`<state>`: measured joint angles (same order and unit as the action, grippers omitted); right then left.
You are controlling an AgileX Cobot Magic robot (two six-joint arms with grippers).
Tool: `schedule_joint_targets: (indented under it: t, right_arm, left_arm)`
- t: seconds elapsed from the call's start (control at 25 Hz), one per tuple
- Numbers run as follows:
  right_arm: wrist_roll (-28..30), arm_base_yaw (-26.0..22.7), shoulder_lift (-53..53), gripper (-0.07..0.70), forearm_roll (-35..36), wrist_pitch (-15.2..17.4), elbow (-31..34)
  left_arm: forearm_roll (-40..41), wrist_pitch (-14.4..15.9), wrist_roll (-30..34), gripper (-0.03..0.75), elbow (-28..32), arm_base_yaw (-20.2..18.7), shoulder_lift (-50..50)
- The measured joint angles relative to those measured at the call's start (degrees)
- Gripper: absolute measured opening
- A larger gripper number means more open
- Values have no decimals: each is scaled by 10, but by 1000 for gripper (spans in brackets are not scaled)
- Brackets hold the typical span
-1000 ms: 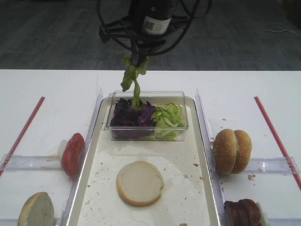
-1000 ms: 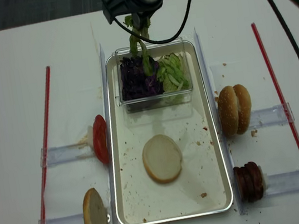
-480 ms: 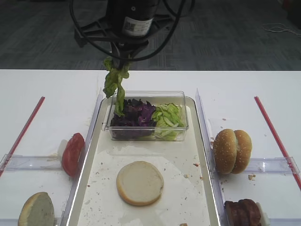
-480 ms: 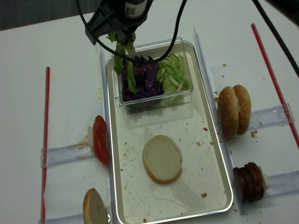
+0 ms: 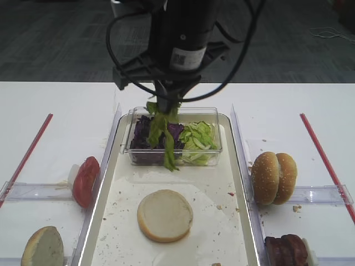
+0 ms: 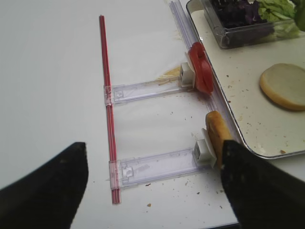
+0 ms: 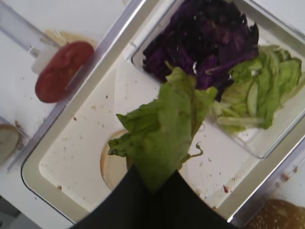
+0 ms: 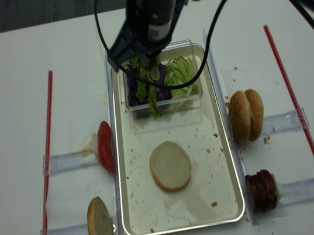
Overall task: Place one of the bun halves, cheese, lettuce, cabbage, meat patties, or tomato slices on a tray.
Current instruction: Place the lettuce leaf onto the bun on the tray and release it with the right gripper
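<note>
My right gripper is shut on a long green lettuce leaf that dangles over the front of the clear tub. In the right wrist view the leaf spreads out from the gripper and covers part of the bun half below. That bun half lies cut face up on the cream tray. The tub holds purple cabbage and more lettuce. My left gripper hovers open over the table left of the tray, with nothing between its fingers.
Tomato slices and another bun half stand in clear holders left of the tray. Sesame bun halves and meat patties stand on the right. Red strips run along both sides.
The right gripper has carried the lettuce leaf from behind the tub, first leftward, then forward, so the leaf now hangs over the tub's front. The left gripper has not visibly moved.
</note>
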<state>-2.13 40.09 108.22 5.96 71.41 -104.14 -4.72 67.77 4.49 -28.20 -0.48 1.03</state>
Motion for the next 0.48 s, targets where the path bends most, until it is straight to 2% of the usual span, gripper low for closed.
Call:
schedule_joint_targets:
  t: [0.28, 0.48]
  right_arm:
    - [0, 35, -46, 68, -1, -2, 115]
    - [0, 79, -52, 68, -1, -4, 154]
  left_arm:
    - [0, 0, 0, 561, 0, 0, 0]
    - [0, 0, 0, 561, 0, 0, 0]
